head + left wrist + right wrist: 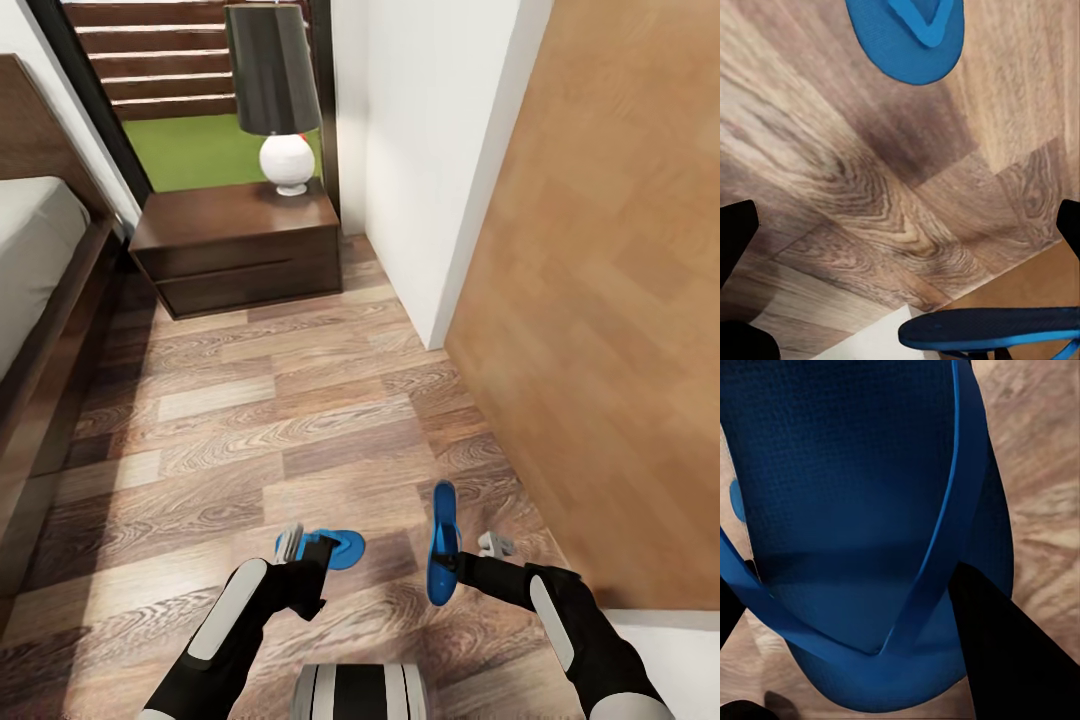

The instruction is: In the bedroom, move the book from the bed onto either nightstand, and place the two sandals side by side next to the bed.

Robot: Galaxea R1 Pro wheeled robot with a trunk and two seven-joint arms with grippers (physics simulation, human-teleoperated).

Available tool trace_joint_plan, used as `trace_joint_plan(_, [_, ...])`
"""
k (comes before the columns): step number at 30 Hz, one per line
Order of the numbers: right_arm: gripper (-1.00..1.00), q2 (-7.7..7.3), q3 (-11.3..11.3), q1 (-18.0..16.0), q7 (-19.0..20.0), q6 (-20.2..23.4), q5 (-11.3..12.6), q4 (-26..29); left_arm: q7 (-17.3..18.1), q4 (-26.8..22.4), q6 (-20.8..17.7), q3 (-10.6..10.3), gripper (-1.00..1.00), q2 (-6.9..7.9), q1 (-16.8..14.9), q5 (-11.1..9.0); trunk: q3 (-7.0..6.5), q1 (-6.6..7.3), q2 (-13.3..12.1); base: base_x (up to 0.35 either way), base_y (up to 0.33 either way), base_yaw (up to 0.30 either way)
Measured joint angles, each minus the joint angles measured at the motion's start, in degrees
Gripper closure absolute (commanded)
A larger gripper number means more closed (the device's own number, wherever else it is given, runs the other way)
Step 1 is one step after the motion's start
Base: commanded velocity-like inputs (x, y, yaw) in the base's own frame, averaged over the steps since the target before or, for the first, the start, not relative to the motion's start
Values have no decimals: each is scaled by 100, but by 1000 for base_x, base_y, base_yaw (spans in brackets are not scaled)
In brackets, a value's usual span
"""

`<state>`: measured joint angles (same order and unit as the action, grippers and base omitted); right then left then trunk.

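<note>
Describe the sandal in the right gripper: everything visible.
The sandal is a bright blue flip-flop with a finely textured, foam-like footbed and blue thong straps meeting in a V. The right gripper holds it clear of the wood floor, turned on edge, long axis pointing away from the robot; a dark finger presses against the sole near the strap. It hangs apart from the other sandal, which lies flat by the left gripper.

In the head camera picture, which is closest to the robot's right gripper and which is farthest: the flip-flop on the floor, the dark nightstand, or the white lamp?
1. The flip-flop on the floor, just to the left of the right gripper.
2. The nightstand, far ahead against the wall, beside the bed.
3. The lamp, standing on the nightstand's back part.
</note>
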<state>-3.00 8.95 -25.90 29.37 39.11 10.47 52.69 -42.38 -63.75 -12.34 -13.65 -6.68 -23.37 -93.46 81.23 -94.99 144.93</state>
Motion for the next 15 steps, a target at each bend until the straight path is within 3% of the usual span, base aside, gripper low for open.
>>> trace_joint_plan(5, [100, 0, 0, 0, 0, 0, -5, 0, -4, 0, 0, 0, -100, 0, 0, 0, 111, -13, 7, 0, 0, 0])
trace_joint_plan(15, [100, 0, 0, 0, 0, 2, 7, 1, 8, -3, 0, -3, -100, 0, -2, 0, 112, -12, 7, 0, 0, 0])
